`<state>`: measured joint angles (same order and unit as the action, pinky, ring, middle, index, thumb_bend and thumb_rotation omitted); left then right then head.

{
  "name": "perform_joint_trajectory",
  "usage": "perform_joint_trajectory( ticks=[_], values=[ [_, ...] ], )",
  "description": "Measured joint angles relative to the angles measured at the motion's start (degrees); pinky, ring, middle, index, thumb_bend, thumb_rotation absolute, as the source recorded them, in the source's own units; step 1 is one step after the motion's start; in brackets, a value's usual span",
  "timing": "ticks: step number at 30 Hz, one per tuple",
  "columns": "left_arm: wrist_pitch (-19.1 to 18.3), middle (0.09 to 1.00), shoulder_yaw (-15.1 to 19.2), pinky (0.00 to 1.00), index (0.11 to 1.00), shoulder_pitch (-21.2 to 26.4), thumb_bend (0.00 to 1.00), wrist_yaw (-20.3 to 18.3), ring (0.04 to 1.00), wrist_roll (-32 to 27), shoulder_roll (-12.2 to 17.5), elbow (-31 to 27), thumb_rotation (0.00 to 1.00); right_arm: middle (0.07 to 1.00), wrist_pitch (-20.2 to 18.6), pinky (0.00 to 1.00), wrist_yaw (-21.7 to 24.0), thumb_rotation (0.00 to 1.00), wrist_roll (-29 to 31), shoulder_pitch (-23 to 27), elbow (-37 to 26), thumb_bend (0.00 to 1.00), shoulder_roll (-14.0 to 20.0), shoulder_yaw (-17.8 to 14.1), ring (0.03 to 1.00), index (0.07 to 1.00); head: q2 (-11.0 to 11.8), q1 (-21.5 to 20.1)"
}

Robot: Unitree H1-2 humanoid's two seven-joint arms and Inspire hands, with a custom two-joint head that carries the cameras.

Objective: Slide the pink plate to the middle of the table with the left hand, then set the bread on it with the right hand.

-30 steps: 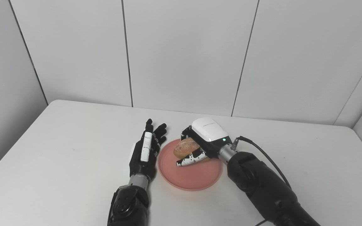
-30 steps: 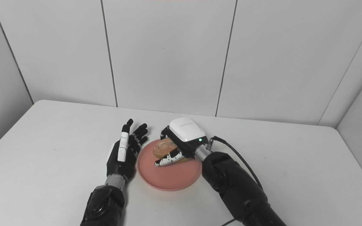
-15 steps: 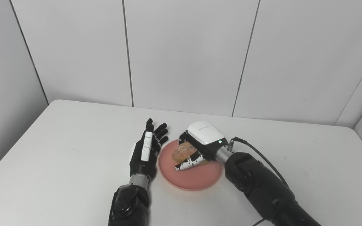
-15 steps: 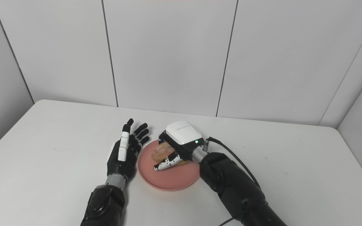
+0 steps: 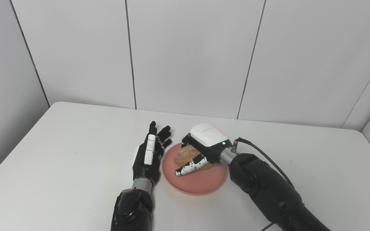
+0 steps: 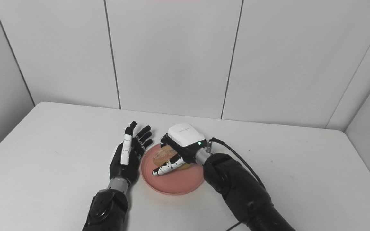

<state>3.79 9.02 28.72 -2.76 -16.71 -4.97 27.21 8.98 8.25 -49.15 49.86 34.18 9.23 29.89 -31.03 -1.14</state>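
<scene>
The pink plate [image 5: 201, 183] lies flat near the middle of the white table [image 5: 59, 150]. My right hand [image 5: 202, 146] is over the plate's far right part, shut on the brown bread roll [image 5: 185, 155], which sits low on or just above the plate. My left hand [image 5: 148, 154] is open, fingers straight and spread, standing on edge right beside the plate's left rim. Whether it touches the rim I cannot tell. The same scene shows in the right eye view, with the bread [image 6: 162, 155] and plate [image 6: 178, 183].
A black cable [image 5: 262, 154] runs from my right wrist back along the forearm. The table ends at grey wall panels [image 5: 188, 57] behind and at its right corner [image 5: 361, 131].
My right hand with the bread has moved a little left and lower over the plate. The left hand and the plate have stayed still.
</scene>
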Motion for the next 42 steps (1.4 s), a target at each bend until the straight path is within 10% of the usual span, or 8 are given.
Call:
perform_joint_trajectory(
  ticks=[26,42],
  values=[
    [0.0,0.86,-0.17,0.86,1.0,0.0,0.91,-0.03,0.895,0.35,0.27,0.02,0.81,0.676,-1.66,0.44,2.21,0.76,-0.26,0.0,-2.65,1.0,1.07,-0.9,0.579,0.673,0.26,-0.88],
    [0.51,0.89,0.68,0.95,1.0,1.93,0.93,-0.02,0.91,0.19,0.32,2.59,0.78,0.706,-3.48,0.5,-6.2,0.93,8.35,-1.81,-4.75,0.95,-2.79,-11.32,0.613,0.734,0.0,-2.02]
  ],
)
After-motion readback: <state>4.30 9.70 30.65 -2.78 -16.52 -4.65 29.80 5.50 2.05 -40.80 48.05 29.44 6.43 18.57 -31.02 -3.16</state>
